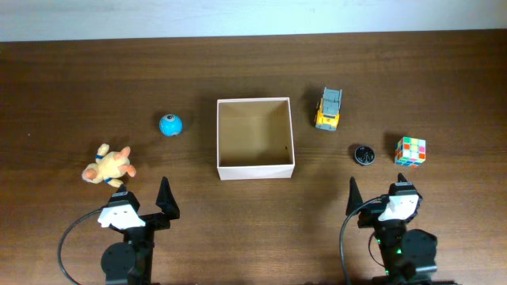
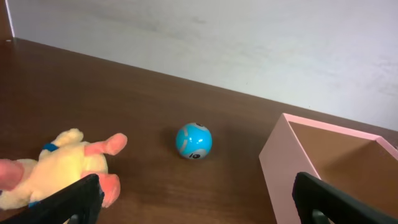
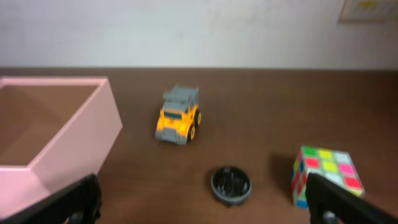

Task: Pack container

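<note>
The container [image 1: 255, 170] is a square, lidless box with pink walls and a tan inside, and it stands empty at the table's middle. Its walls also show in the left wrist view [image 2: 283, 168] and the right wrist view [image 3: 68, 155]. My left gripper [image 1: 142, 204] hangs open near the front edge, left of the container, with bare table between its fingers [image 2: 196, 193]. The right gripper [image 1: 383, 198] is open at the front right, nothing between its fingers [image 3: 202, 190].
A yellow plush toy [image 1: 108, 165] [image 2: 59, 165] lies by the left gripper, a blue ball [image 1: 170, 125] [image 2: 193, 140] beyond it. On the container's right are a yellow truck [image 1: 329, 109] [image 3: 178, 116], a black round disc [image 1: 364, 154] [image 3: 231, 184] and a colour cube [image 1: 410, 151] [image 3: 324, 174].
</note>
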Controlling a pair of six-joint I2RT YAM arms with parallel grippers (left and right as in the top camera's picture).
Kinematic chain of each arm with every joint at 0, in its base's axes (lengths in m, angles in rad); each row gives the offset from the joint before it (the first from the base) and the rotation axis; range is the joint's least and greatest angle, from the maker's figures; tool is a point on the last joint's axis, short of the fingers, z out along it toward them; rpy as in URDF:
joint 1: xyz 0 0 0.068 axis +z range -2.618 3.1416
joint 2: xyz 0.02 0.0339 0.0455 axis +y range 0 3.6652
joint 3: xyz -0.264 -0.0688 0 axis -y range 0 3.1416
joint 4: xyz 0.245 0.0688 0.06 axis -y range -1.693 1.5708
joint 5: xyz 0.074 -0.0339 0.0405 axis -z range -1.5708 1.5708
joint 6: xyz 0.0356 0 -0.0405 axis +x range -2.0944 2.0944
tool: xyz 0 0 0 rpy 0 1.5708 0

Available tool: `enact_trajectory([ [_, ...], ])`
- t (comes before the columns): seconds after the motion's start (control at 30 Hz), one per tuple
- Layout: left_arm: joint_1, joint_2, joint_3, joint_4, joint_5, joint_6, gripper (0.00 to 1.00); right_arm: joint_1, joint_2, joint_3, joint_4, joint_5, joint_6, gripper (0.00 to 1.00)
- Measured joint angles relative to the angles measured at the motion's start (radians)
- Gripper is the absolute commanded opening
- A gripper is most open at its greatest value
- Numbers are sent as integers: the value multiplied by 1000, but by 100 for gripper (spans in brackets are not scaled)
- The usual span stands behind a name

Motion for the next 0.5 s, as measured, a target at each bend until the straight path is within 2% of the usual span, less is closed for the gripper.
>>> enact_trajectory([
  [0.23, 0, 0, -1, 1, 0, 0, 99, -1, 224, 455, -307, 74, 52, 99],
  [0.5, 0, 0, -2, 2, 0, 0, 99, -1, 648, 923, -578, 116, 123, 99],
])
